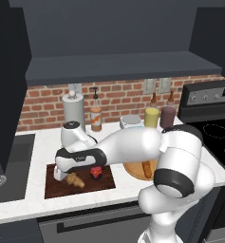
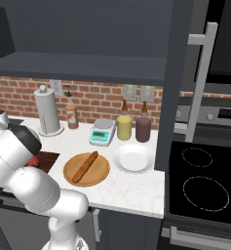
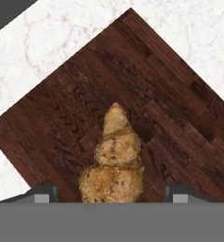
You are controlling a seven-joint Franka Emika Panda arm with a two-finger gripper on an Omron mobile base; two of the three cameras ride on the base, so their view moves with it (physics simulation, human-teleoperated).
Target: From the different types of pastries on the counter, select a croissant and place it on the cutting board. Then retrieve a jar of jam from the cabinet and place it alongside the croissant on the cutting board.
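The golden-brown croissant (image 3: 114, 160) lies on the dark wooden cutting board (image 3: 170, 108), between my two fingertips, with a gap on each side. My gripper (image 3: 112, 194) is open and hangs straight above it. From the left base view the croissant (image 1: 75, 180) sits on the left part of the cutting board (image 1: 54, 189), under my gripper (image 1: 67, 175). The jar of jam (image 1: 96, 172), dark with a red top, stands on the board just right of it. The jar of jam (image 2: 35, 160) peeks out behind my arm in the right base view. The grey cabinet (image 1: 118, 33) hangs above the white counter (image 1: 38, 201).
A long bread stick (image 2: 86, 166) rests on a round tan plate (image 2: 100, 176), beside a white plate (image 2: 133, 158). A scale (image 2: 102, 132), bottles (image 2: 124, 127), a maroon container (image 2: 143, 129) and a paper towel roll (image 2: 47, 111) line the brick wall. The sink (image 1: 12, 159) lies left, the stove (image 2: 204, 185) right.
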